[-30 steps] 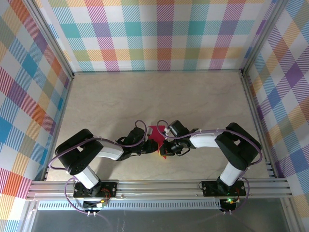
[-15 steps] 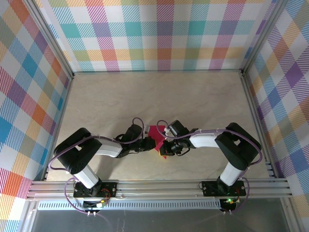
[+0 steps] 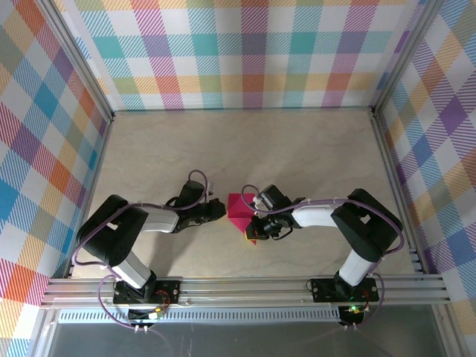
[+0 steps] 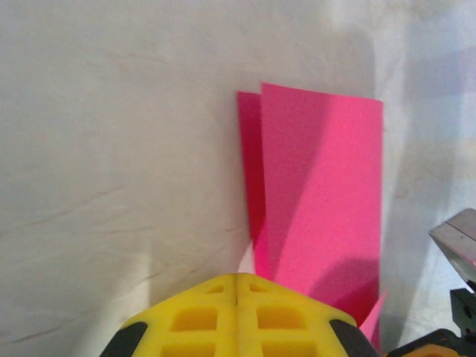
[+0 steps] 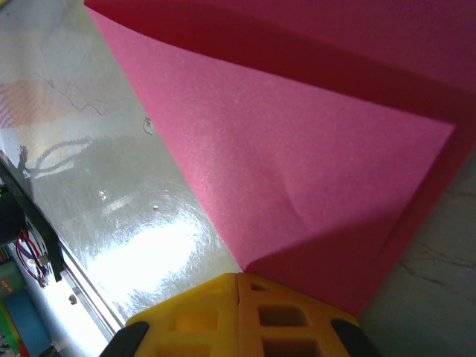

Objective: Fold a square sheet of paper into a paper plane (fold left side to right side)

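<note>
Pink paper (image 3: 238, 207) between low, elbow-bent arms (image 3: 160, 221)

left claw (image 3: 220, 211) closed, low, pointing right | right claw (image 3: 251, 227) closed, low, pointing left

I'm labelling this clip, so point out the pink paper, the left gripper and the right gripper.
pink paper (image 3: 238, 207): top external view, its flat top face.
left gripper (image 4: 236, 278): left wrist view, seam between its shut yellow fingertips.
right gripper (image 5: 238, 277): right wrist view, seam between its shut yellow fingertips.
</note>
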{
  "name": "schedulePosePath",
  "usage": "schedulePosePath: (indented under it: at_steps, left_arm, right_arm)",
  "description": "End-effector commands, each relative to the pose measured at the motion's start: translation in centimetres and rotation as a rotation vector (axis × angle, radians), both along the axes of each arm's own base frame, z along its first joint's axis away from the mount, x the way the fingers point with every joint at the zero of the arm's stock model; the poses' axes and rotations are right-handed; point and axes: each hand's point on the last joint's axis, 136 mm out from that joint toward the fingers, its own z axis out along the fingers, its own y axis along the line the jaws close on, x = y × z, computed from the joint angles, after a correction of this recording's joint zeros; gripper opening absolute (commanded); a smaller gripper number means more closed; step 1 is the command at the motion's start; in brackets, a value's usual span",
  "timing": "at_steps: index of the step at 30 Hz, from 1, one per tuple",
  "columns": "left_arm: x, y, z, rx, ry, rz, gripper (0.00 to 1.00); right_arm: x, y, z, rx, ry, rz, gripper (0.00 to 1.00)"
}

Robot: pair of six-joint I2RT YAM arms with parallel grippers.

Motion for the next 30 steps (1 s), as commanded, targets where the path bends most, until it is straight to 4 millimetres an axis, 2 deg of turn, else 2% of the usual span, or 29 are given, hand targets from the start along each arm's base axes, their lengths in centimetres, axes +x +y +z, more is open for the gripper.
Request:
schedulePosePath:
  at_steps: [1,3,5,9,12,20,30]
  left_arm:
    - [0.3,1.1,2.1,0.045,-0.058,-0.001,0.05]
    - [-0.3,0.9,3.3,0.024,-0.075,-0.029,0.05]
    - [-1.6,-0.4,4.4,-0.031,-0.081,-0.113,0.06]
    - [-4.1,-2.4,4.7,-0.049,-0.072,-0.215,0.05]
    - [-5.1,-3.8,4.6,-0.060,-0.068,-0.267,0.04]
    - [-5.5,-6.1,3.6,-0.055,-0.045,-0.337,0.01]
    - [-4.8,-5.7,1.3,0.021,-0.016,-0.313,0.00]
  right_arm:
    - [-2.1,-4.3,-3.9,-0.215,0.082,-0.034,0.00]
    - [-2.1,-4.2,-3.8,-0.211,0.078,-0.035,0.00]
    - [-1.9,-4.1,-3.6,-0.207,0.068,-0.036,0.00]
    - [-1.6,-3.9,-3.4,-0.202,0.059,-0.039,0.00]
    - [-1.5,-3.9,-3.4,-0.203,0.057,-0.039,0.00]
    - [-1.6,-3.9,-3.6,-0.212,0.067,-0.036,0.00]
    - [-1.5,-3.6,-3.3,-0.202,0.068,-0.030,0.00]
